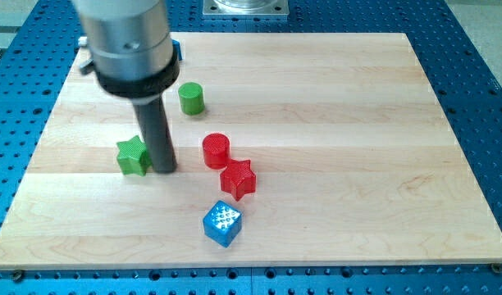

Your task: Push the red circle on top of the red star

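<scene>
We carry no pincer, so it has no state to tell; my tip [164, 170] rests on the desk [333, 123] just beside the green star [132, 156], on its right. The red circle [216, 151], an upright cylinder, touches the red star [238, 179] from upper left. A blue cube [222, 224] and green cylinder [191, 98] stand apart.

dark rod upright (vertical), my tip [164, 170] down

Bright, even light; soft short shadows under blocks (sharp focus), only the near arm housing [124, 37] blurred.
</scene>
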Controlling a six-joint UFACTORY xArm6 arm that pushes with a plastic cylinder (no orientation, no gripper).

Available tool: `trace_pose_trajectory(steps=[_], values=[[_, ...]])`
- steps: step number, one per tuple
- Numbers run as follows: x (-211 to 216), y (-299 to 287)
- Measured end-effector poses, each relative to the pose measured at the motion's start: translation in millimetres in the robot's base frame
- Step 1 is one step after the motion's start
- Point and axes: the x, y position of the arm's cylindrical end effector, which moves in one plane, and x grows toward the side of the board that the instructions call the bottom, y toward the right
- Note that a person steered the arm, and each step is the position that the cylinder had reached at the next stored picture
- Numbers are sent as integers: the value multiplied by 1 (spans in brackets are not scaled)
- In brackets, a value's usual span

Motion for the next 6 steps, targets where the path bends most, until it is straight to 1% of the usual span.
trace_pose_trajectory(steps=[1, 3, 4, 6], values=[[5, 30], [-31, 37], [-42, 58], [-45, 62]])
